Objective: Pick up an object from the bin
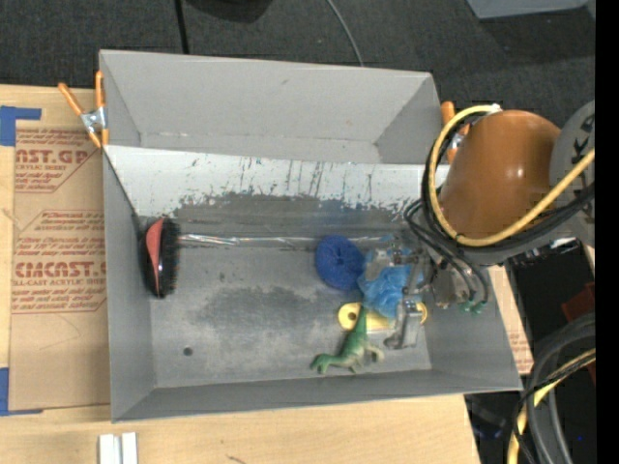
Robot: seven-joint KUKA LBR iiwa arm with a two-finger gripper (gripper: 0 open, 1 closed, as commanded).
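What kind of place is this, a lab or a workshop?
Probably a robotics lab's grasping test station: a grey metal bin of loose toys, like a green dinosaur and blue ball, with a robot arm's tool inside.

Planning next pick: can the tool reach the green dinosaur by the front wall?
Probably yes. The green dinosaur lies uncovered, just beside the tool; only a yellow piece at its head crowds it.

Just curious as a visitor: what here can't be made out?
Camera view:
light blue thing, partly hidden by the gripper; kind unclear.
yellow thing beside the green toy dinosaur: too small to name.
bin, right wall: covered by the arm's orange cover.
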